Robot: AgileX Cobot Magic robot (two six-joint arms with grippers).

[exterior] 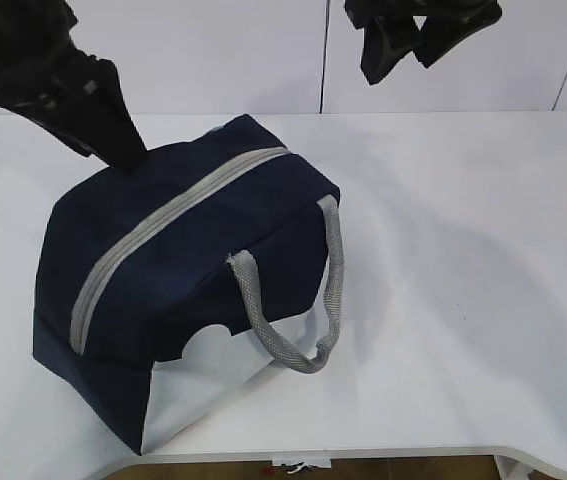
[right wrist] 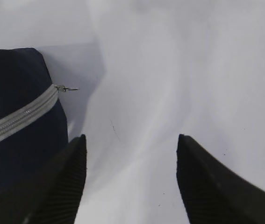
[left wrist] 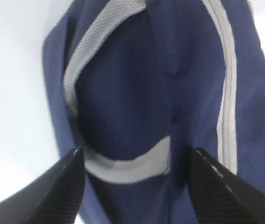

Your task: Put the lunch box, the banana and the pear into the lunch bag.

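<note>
Boxy navy-blue fabric lunch bag (exterior: 188, 290) lies zipped left of frame centre. Left gripper (left wrist: 134, 179) — jaws spread, straddling its grey webbing handle (left wrist: 123, 168) — should lift clear. Right gripper (right wrist: 131, 182), spread, holds nothing.

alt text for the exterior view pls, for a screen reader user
A navy lunch bag with a white lower panel sits zipped shut on a white table, its grey zipper running along the top and a grey handle looping down the near side. The left gripper is at the bag's far top edge; the right gripper hangs open above, holding nothing.
</note>
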